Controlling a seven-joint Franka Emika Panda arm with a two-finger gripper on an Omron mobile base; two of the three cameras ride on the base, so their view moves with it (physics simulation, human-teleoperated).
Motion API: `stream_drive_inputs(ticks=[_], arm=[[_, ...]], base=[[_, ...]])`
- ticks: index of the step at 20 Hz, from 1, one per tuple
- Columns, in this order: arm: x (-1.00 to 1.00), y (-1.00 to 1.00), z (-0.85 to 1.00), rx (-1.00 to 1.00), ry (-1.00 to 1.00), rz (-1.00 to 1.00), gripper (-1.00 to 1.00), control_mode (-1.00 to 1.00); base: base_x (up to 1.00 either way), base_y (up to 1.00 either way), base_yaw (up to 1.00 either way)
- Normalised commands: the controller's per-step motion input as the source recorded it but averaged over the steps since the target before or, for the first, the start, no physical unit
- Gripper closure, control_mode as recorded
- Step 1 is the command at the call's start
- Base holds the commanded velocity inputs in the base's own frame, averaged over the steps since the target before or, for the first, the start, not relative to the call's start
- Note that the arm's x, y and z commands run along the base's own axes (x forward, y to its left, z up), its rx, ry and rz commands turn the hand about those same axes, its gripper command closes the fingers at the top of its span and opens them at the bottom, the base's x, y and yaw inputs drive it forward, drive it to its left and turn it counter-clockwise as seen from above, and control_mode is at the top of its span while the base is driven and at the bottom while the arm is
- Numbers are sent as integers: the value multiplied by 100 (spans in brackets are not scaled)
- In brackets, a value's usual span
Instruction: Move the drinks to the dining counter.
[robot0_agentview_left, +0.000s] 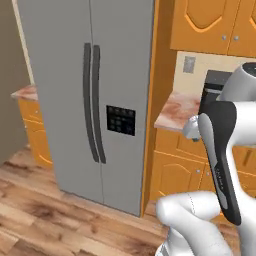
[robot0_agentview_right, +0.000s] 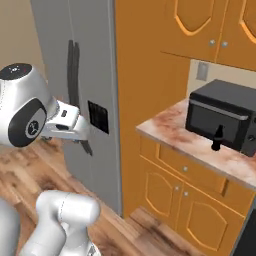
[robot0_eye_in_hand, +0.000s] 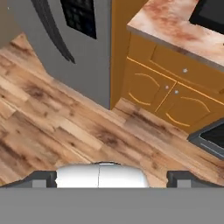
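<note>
Both base views look forward and down from behind the arm, left and right, and share the grey fridge, the orange cabinets and the marbled worktop. The hand view looks steeply down at the wood floor, seemingly from well above, taking in the fridge foot and cabinets.

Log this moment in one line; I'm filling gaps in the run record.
gripper: open, holding nothing | facing: fridge, doors shut | right of it: worktop with microwave | drinks: not moved yet
</note>
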Motion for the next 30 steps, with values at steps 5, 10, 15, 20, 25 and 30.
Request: stream_drive_inputs(ticks=[5,10,15,20,25,30], arm=[[0,0,0,0,0,0,-100,100],[0,0,0,0,0,0,-100,100],[0,0,0,0,0,0,-100,100],[0,0,0,0,0,0,-100,100],[0,0,0,0,0,0,-100,100],[0,0,0,0,0,0,-100,100]], base=[[0,0,-100],[16,-1,-92],[99,25,-41],[100,47,-8],[100,32,3],[99,0,24]])
